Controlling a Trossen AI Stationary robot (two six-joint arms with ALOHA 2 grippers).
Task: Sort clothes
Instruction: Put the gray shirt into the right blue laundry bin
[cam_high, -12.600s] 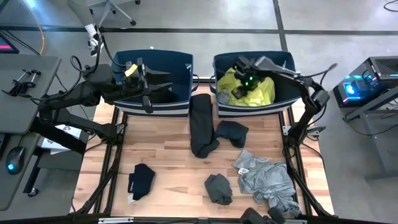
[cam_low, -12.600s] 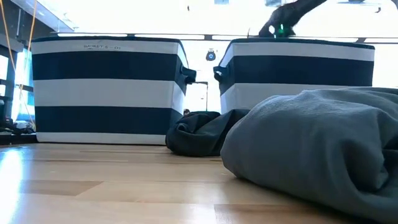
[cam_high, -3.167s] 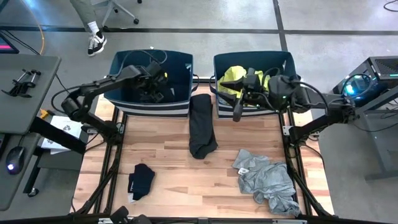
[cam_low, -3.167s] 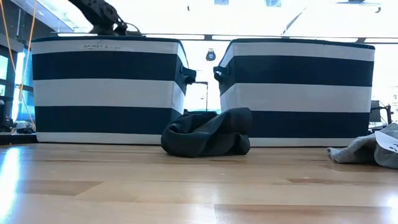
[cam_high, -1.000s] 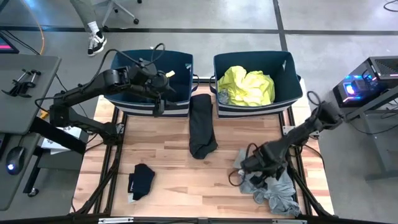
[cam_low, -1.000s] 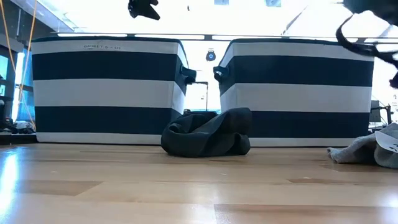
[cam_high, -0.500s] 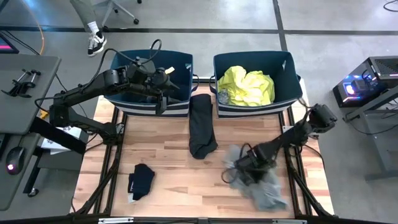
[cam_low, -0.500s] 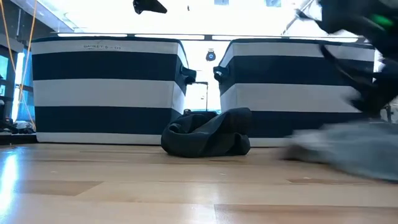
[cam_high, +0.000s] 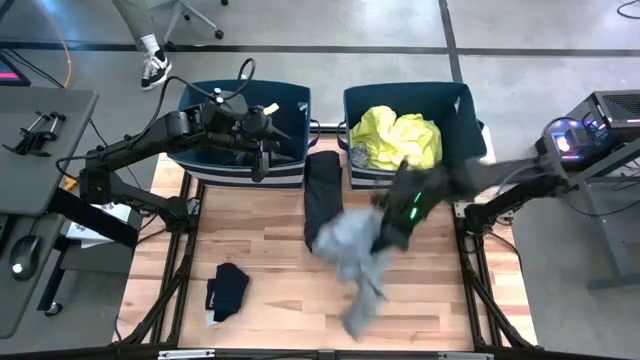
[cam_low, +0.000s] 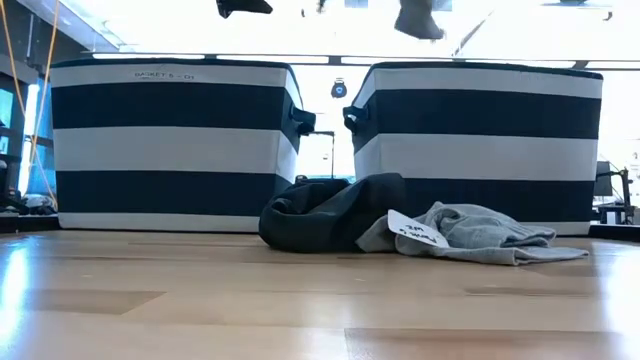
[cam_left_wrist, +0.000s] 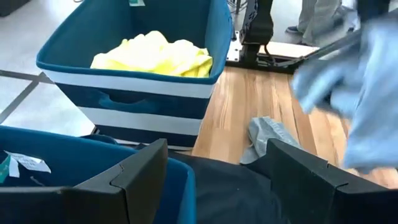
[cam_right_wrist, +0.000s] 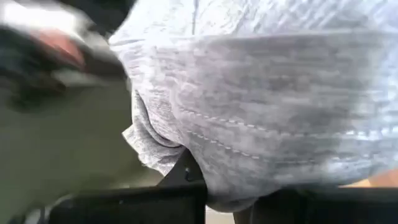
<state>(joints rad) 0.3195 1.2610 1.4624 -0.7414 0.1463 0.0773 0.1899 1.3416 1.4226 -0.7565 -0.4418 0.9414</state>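
Over the middle of the table, the right gripper (cam_high: 400, 215) is up off the wood w/ a grey garment (cam_high: 355, 250) bunched under it; the wrist view shows grey knit fabric (cam_right_wrist: 267, 99) draped right over the dark fingers, so they're pinching it. Cloth is smeared in the high view, and its lower end trails toward the front edge; from table level another grey garment lies on the wood w/ a white tag (cam_low: 418, 232) showing, just in front of the right bin (cam_low: 480, 140). Beside it, touching, sits the long black garment (cam_high: 322, 195), stretched from between the two bins out onto the table; in the low view it's a dark heap (cam_low: 325, 215) between them. Left gripper (cam_high: 268, 135) hovers over the front rim of the left bin (cam_high: 245, 100), fingers (cam_left_wrist: 134, 180) spread apart, nothing between them. Neon yellow garment (cam_high: 398, 138) fills the right bin, a small grey-white piece (cam_high: 358, 155) tucked at its near-left corner. Small dark navy garment (cam_high: 228, 290) lies alone near the table's front-left, well apart from the rest. Off the table, far back left, a person's shoe (cam_high: 155, 68) on the floor.
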